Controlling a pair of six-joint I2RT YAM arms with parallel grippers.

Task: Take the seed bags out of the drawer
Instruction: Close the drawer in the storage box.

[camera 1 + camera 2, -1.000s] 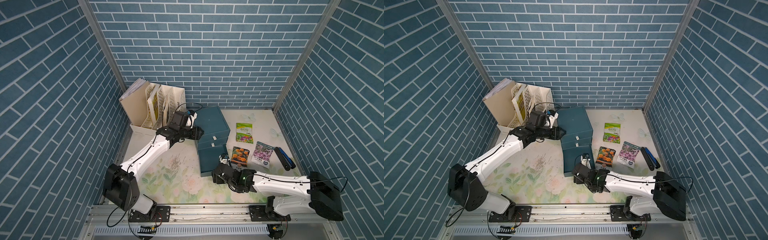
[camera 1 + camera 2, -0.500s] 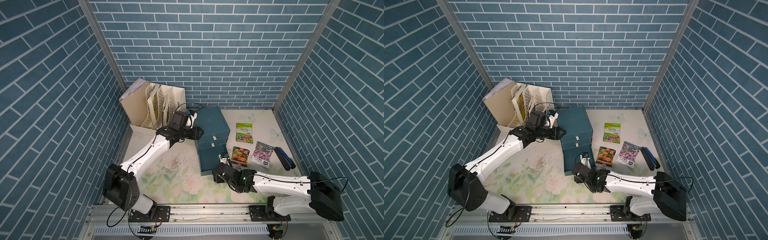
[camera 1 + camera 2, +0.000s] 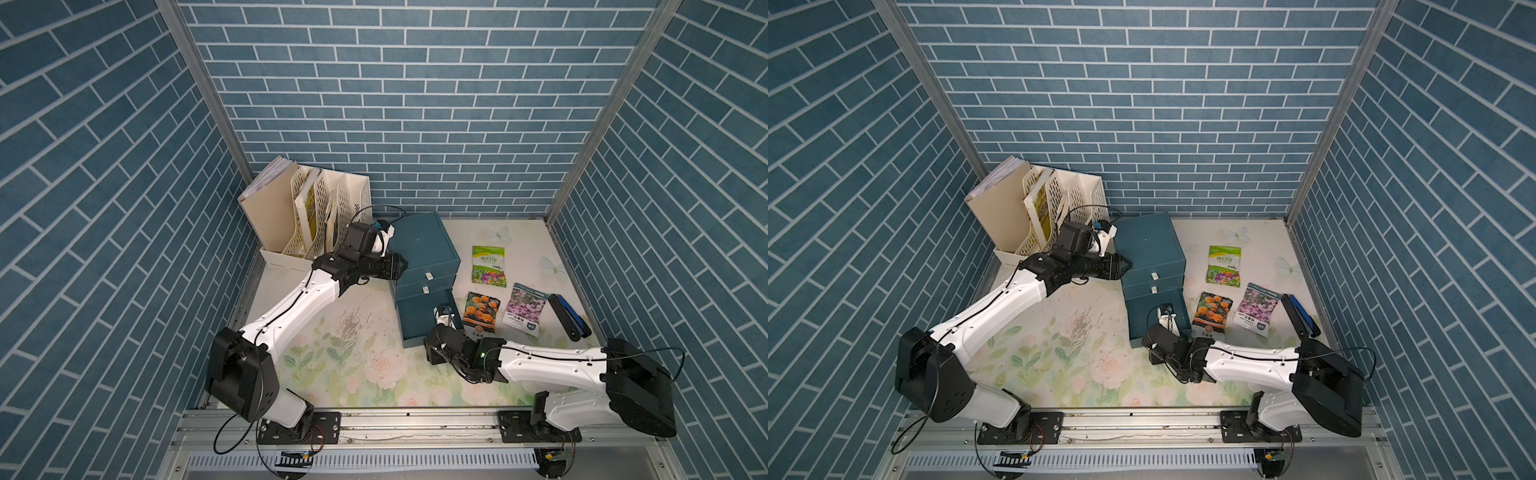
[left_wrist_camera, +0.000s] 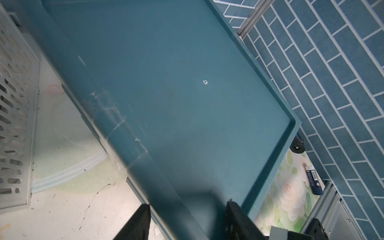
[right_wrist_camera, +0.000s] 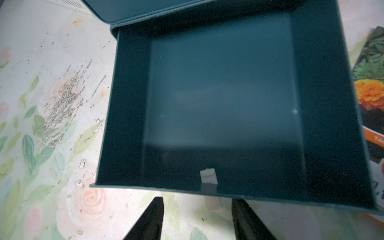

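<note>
Floral surface (image 3: pixel 332 365), base side: right end effector (image 5: pixel 198 200) narrowed a bit just now, jaws still apart, nothing held, at the open drawer (image 5: pixel 128 104) front. Drawer's empty (bare bottom). All 3 seed bags (image 3: pixel 480 318) lie beside it on the surface, so task's basically done. Farther back, left end effector (image 3: pixel 397 266) is clamped on the cabinet (image 3: pixel 419 245) rim.

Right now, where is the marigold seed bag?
In both top views the marigold seed bag lies on the right side, between the open drawer and the pink-flower bag.
</note>
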